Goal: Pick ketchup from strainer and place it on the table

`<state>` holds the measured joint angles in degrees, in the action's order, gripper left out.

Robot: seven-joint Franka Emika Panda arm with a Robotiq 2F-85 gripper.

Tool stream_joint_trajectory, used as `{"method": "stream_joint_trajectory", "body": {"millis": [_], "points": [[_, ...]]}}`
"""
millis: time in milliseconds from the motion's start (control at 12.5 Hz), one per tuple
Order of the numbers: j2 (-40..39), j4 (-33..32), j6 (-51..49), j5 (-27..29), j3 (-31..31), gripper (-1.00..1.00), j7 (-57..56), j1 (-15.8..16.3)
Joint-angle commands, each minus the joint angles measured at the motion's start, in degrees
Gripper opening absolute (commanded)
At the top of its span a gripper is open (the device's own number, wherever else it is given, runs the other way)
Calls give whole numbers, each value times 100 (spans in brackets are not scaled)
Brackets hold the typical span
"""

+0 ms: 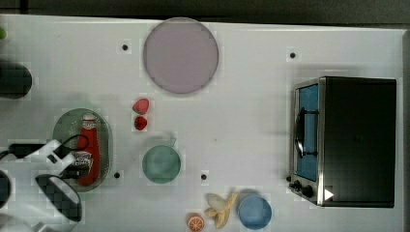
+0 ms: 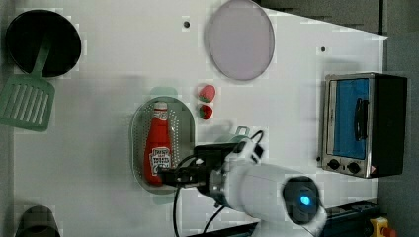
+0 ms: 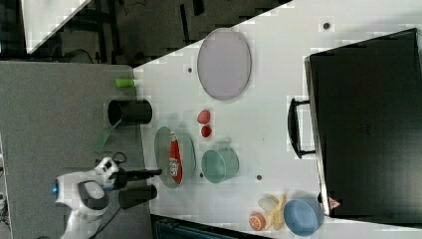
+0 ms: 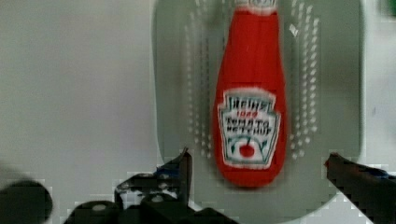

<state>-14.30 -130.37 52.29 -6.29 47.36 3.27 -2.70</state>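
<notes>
The ketchup (image 1: 90, 142), a red bottle with a white cap and a printed label, lies lengthwise in the pale green oval strainer (image 1: 64, 126) near the top view's left edge. The left view has the ketchup (image 2: 159, 140) flat in the strainer (image 2: 184, 123). My gripper (image 1: 77, 166) hovers over the bottle's base end, open. In the wrist view the gripper (image 4: 257, 163) has one dark finger on each side of the ketchup (image 4: 250, 84), both apart from it, above the strainer (image 4: 338, 93). The white table (image 1: 241, 121) surrounds it.
Two strawberries (image 1: 140, 114) and a round green cup (image 1: 161, 164) sit just to the top view's right of the strainer. A greyish-purple plate (image 1: 180, 54) lies beyond. A toaster oven (image 1: 348, 140), blue bowl (image 1: 255, 211), banana (image 1: 220, 208) and orange slice (image 1: 195, 222) stand further right.
</notes>
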Motion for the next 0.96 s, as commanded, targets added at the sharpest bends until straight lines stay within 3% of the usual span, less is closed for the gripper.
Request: {"method": "stream_joint_trajectory", "body": {"millis": [80, 560, 880, 960], "points": [[-421, 52, 451, -370, -72, 100, 658, 15], [-1452, 168, 921, -1471, -328, 100, 1352, 105], [-1949, 457, 969, -1998, -686, 100, 1702, 401], [-2053, 541, 969, -2048, -756, 91, 1772, 494]]}}
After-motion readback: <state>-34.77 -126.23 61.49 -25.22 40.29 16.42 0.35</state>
